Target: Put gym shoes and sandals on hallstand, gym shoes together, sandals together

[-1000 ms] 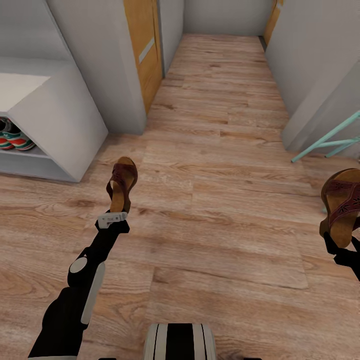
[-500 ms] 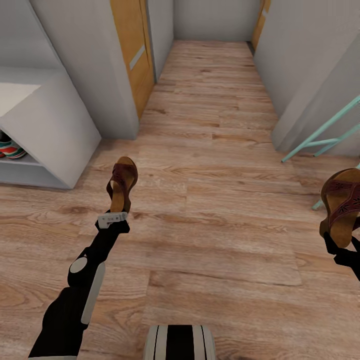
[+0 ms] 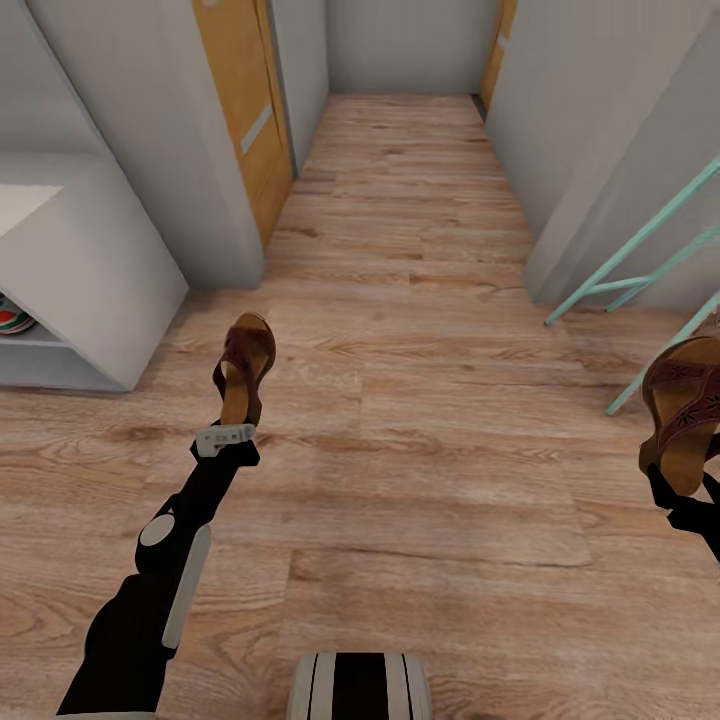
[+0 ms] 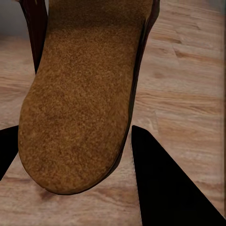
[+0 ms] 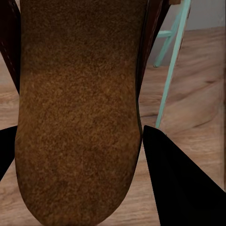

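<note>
Each of my grippers holds one dark brown sandal above the corridor floor (image 3: 420, 420). My left gripper (image 3: 228, 432) is shut on the heel of one sandal (image 3: 244, 368), which stands toe-up; its tan footbed (image 4: 80, 94) looms close in the left wrist view, between the black fingers (image 4: 165, 188). At the head view's right edge my right gripper (image 3: 672, 490) is shut on the other sandal (image 3: 688, 410), whose footbed (image 5: 77, 113) shows in the right wrist view. The hallstand (image 3: 90, 280) stands at the far left, and a sliver of a gym shoe (image 3: 12, 320) peeks out from its shelf.
A corridor runs ahead between grey walls, with a wooden door (image 3: 245, 120) on its left and another (image 3: 495, 50) at the far right. A mint-green frame (image 3: 640, 260) leans near the right wall. My base (image 3: 360, 685) shows at the bottom.
The whole head view has shifted: the hallstand and gym shoes slid left towards the edge, more of the green frame came in. Both arms and sandals kept their places.
</note>
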Robot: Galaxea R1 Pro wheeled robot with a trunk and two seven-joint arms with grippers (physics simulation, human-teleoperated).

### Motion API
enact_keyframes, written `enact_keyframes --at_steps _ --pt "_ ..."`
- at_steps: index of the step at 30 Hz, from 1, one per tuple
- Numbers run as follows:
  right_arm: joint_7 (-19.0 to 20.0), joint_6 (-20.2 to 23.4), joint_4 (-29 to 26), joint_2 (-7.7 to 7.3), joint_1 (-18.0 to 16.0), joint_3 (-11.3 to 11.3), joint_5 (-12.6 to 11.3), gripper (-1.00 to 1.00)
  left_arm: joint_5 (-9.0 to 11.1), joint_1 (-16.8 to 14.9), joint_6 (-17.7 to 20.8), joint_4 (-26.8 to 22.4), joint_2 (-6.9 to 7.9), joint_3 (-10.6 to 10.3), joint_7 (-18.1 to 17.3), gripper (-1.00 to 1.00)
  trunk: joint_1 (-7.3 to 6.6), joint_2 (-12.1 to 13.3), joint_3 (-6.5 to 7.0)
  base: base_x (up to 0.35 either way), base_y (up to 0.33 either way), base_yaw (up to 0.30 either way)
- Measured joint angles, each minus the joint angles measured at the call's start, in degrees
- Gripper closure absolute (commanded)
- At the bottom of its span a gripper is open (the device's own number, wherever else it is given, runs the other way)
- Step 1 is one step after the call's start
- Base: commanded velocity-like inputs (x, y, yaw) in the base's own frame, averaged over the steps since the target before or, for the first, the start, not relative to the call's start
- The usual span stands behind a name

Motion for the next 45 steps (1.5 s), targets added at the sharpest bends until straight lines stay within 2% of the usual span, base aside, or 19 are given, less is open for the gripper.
enact_keyframes --at_steps 45 --pt "0.0 0.3 0.0 0.0 0.0 0.1 0.0 1.0 0.0 0.0 0.0 0.0 0.0 0.0 0.8 1.0 0.0 0.0 3.79 0.0 0.0 -0.103"
